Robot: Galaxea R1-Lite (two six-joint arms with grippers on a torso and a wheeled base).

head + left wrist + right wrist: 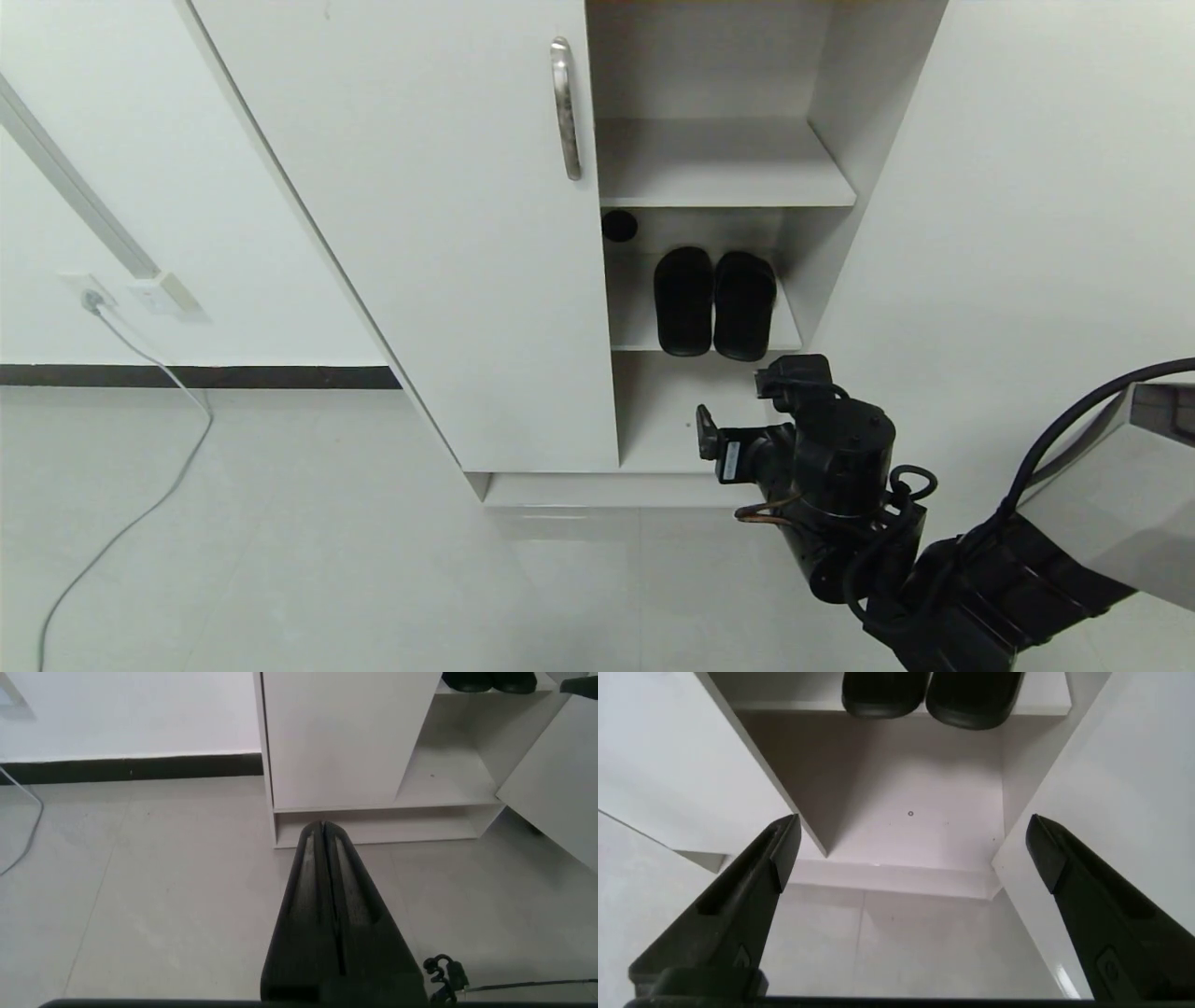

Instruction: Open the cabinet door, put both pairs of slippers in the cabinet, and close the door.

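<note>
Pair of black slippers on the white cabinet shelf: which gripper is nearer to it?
Right. The open right gripper is just below the black slippers, before the bottom compartment; the shut left gripper is farther back, above the floor.

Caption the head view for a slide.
Open right pincer hovers low before the open cabinet; one pair of black slippers sits on a shelf inside.

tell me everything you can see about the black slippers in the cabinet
The black slippers are one matte, rubbery-looking pair lying flat side by side, inner edges meeting, on the middle shelf. Their rounded ends reach just past the shelf's front edge. Only the shelf touches them; the open right gripper sits lower, apart.
</note>
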